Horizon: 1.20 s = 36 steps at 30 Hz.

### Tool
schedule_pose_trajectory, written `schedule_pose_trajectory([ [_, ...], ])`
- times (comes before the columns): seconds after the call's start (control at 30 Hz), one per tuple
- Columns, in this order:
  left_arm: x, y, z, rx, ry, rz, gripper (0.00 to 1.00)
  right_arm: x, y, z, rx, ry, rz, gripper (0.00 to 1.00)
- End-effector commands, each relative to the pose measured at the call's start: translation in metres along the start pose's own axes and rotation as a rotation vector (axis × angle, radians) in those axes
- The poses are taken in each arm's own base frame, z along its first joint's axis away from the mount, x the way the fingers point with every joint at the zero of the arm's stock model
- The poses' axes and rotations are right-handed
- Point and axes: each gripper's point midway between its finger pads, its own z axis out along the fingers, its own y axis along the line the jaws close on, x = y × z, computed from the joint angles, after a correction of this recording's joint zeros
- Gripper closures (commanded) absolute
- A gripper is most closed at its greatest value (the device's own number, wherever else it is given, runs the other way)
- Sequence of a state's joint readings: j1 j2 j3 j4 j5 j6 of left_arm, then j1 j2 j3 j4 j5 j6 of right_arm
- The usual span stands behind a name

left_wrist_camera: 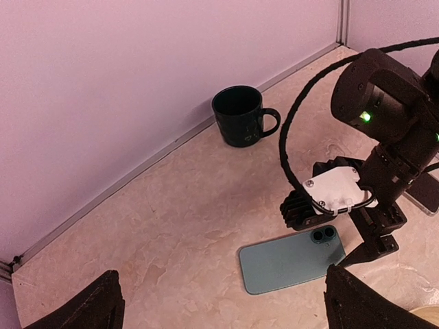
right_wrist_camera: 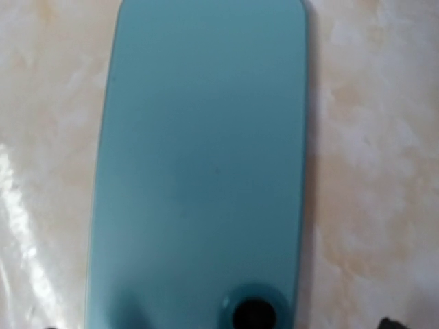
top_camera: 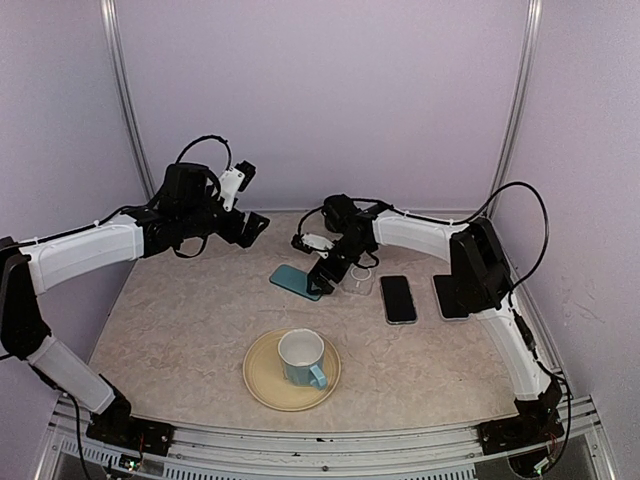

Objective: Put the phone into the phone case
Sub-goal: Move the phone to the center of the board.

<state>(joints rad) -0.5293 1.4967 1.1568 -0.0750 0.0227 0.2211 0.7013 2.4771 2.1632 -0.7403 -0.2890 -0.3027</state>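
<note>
Teal phone (right_wrist_camera: pixel 206 157) fills the right wrist view, lying back-up, its lens end at the bottom edge between the right gripper's (top_camera: pixel 323 272) spread jaws. Seen from above it lies mid-frame, just left of the clear phone case (top_camera: pixel 358 281). Upper left, the left gripper (top_camera: pixel 252 226) hangs with jaws spread, empty.

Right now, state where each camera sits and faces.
Top external: above, behind, looking down on the beige marbled table; left arm, right arm show.
Left wrist: raised, facing the flat teal phone and right gripper; own fingers at bottom.
Right wrist: close over that phone, facing down; fingertip barely shows.
Shared: the phone, in all three.
</note>
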Motion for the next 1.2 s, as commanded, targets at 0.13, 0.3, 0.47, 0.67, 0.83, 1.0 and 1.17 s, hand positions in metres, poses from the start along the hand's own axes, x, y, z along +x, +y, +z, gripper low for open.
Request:
schedule_pose_trajectory([
  [0.13,-0.01,0.035,0.005,-0.177,0.026,-0.099,0.01,-0.011,0.005,0.028,0.016,-0.044,-0.003,0.0],
  [0.3,0.027,0.049,0.054,-0.209,0.19,-0.178,0.01,-0.007,0.016,0.039,0.012,-0.024,-0.037,0.0],
  [0.47,0.063,0.058,0.095,-0.139,0.274,-0.367,0.01,0.006,0.021,0.046,0.03,0.023,-0.047,0.0],
  [0.67,0.103,0.036,0.121,-0.042,0.378,-0.474,0.01,0.021,0.023,0.041,0.048,0.047,-0.037,0.04],
  [0.83,0.139,0.012,0.134,0.045,0.456,-0.534,0.01,0.025,0.027,0.036,0.042,0.044,-0.034,0.09],
  [1.0,0.155,-0.012,0.141,0.141,0.484,-0.611,0.01,0.027,0.029,0.032,0.036,0.043,-0.029,0.1],
  [1.17,0.16,-0.032,0.144,0.218,0.495,-0.634,0.01,0.029,0.032,0.029,0.034,0.037,-0.025,0.11],
])
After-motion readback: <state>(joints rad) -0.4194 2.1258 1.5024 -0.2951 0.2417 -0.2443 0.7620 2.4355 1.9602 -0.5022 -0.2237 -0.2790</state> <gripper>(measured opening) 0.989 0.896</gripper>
